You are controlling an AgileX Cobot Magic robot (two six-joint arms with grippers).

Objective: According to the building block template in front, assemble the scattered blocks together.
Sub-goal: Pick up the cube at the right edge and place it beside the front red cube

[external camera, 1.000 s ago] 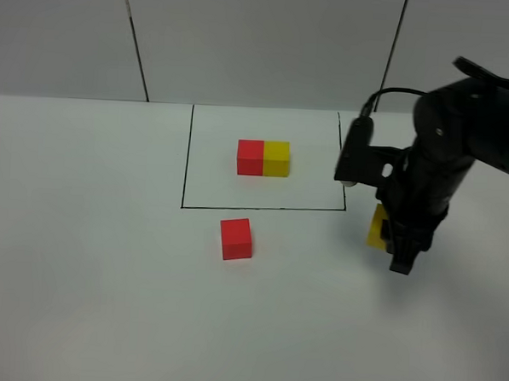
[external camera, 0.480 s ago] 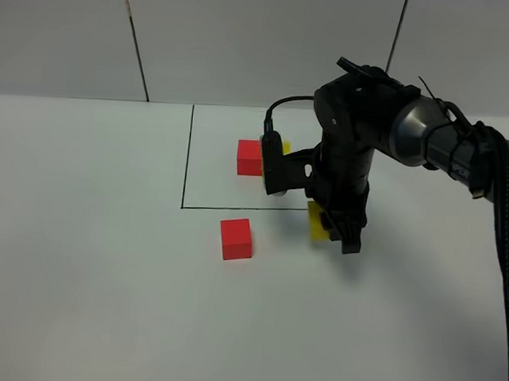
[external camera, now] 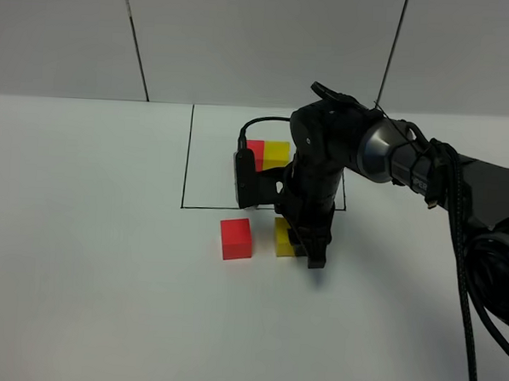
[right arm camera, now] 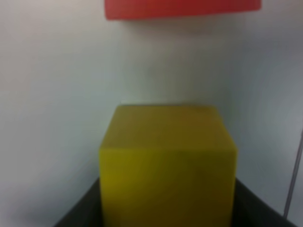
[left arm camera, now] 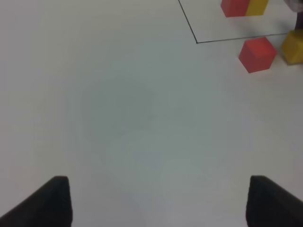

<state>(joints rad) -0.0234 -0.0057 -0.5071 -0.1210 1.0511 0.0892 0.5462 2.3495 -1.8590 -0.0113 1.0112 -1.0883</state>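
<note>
The right gripper (external camera: 306,249) is clamped on the yellow block (external camera: 282,236) at centre frame, just right of the red block (external camera: 236,239), not touching. The block looks light, rigid and smooth, best held by flat opposite faces.

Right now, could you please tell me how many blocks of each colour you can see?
Red: 2 (template red block, loose red block)
Yellow: 2 (template yellow block, held yellow block)
Total: 4
</note>
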